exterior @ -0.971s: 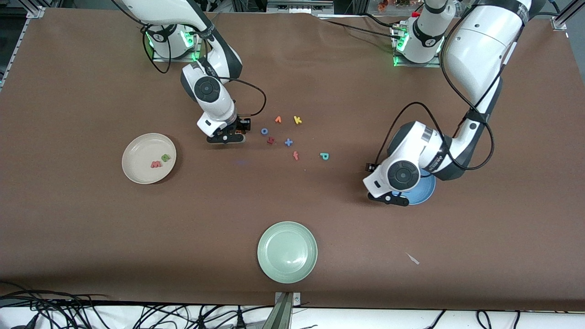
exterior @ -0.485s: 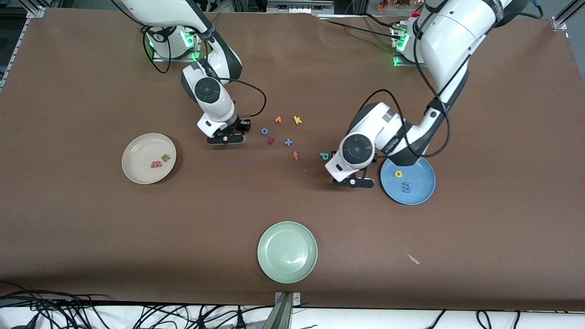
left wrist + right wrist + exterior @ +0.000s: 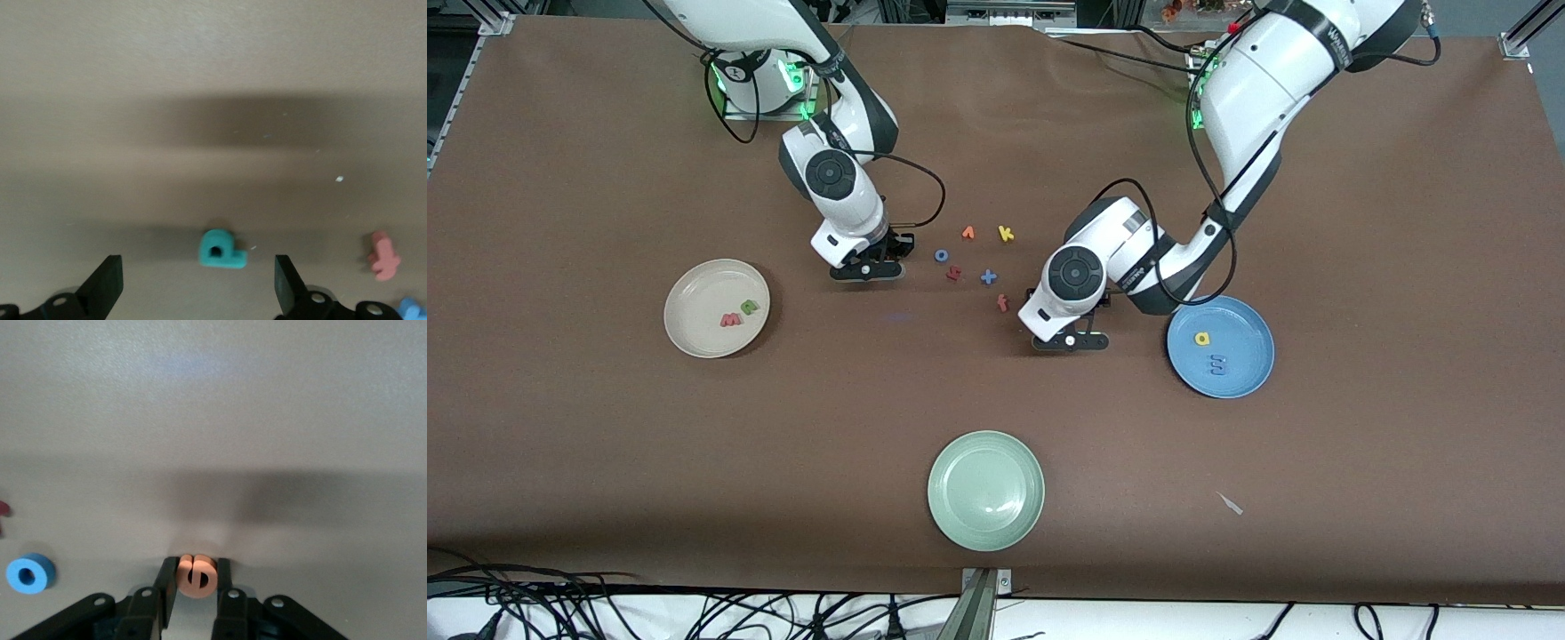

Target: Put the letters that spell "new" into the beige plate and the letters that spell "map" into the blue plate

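In the right wrist view my right gripper (image 3: 195, 568) is shut on the orange e (image 3: 195, 579), low at the table beside the blue o (image 3: 30, 573). The front view shows that gripper (image 3: 864, 269) between the beige plate (image 3: 698, 293) and the loose letters. The plate holds the pinkish-red w (image 3: 730, 319) and the green n (image 3: 749, 308). My left gripper (image 3: 197, 285) is open over the teal p (image 3: 223, 249), which lies on the table between its fingers. The left hand (image 3: 1069, 340) hides the p in the front view. The blue plate (image 3: 1245, 329) holds the yellow a (image 3: 1202, 338) and the blue m (image 3: 1216, 363).
Loose letters lie mid-table: orange v (image 3: 967, 233), yellow k (image 3: 1005, 234), blue o (image 3: 941, 255), a red piece (image 3: 953, 274), a blue plus (image 3: 988, 277) and red f (image 3: 1002, 302). A pale green plate (image 3: 985, 490) sits near the front edge.
The left arm has swung from over the blue plate toward the middle letters and now covers the p. The right gripper has closed on the orange e without shifting place.
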Action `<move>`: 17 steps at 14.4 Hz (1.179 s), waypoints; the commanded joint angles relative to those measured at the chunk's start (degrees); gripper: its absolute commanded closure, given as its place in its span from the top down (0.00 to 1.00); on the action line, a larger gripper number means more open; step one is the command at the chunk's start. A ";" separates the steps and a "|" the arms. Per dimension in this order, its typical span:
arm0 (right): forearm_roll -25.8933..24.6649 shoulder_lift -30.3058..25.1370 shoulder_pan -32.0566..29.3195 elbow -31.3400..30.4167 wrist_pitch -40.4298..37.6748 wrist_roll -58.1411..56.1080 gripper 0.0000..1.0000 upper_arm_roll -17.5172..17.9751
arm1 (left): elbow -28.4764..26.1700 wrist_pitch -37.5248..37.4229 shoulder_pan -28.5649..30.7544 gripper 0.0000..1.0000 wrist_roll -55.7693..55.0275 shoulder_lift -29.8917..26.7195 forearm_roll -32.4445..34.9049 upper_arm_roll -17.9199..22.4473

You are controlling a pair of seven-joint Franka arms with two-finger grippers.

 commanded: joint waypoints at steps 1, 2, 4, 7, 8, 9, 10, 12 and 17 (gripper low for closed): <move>-0.73 0.76 -0.18 2.13 -0.57 -1.08 0.16 0.06 | 0.09 1.74 -1.59 0.95 -6.79 0.57 -1.11 0.45; -0.73 0.32 -0.18 3.80 -4.33 -1.17 0.16 0.06 | 0.00 2.18 -1.95 0.92 -9.60 0.58 -1.02 0.45; -0.81 -1.43 -0.27 7.05 -12.94 -5.27 0.16 -2.56 | -0.70 2.88 -2.04 0.89 -13.22 0.58 -0.67 0.45; -0.73 -3.90 -0.27 7.94 -18.69 -18.96 0.16 -9.06 | -1.58 3.24 -1.34 0.78 -13.58 0.49 -0.76 0.45; -0.81 -4.34 -0.27 7.94 -19.83 -23.45 0.16 -11.43 | -1.58 3.24 -1.33 0.70 -13.58 0.49 -0.76 0.45; -0.73 -4.78 -0.27 7.94 -20.79 -28.80 0.16 -14.33 | -1.49 3.24 -1.33 0.67 -13.58 0.49 -0.85 0.45; -0.81 -5.13 -0.27 7.86 -21.33 -33.64 0.16 -16.71 | -1.49 3.24 -1.33 0.65 -13.58 0.49 -0.85 0.45; -0.73 -5.40 -0.27 7.94 -22.56 -40.51 0.16 -20.93 | -1.58 3.24 -1.25 0.62 -13.50 0.49 -0.85 0.45; -0.73 -2.41 -1.85 8.12 -21.34 -46.78 0.17 -25.96 | -1.67 3.24 -0.72 0.56 -13.41 0.49 -0.76 0.53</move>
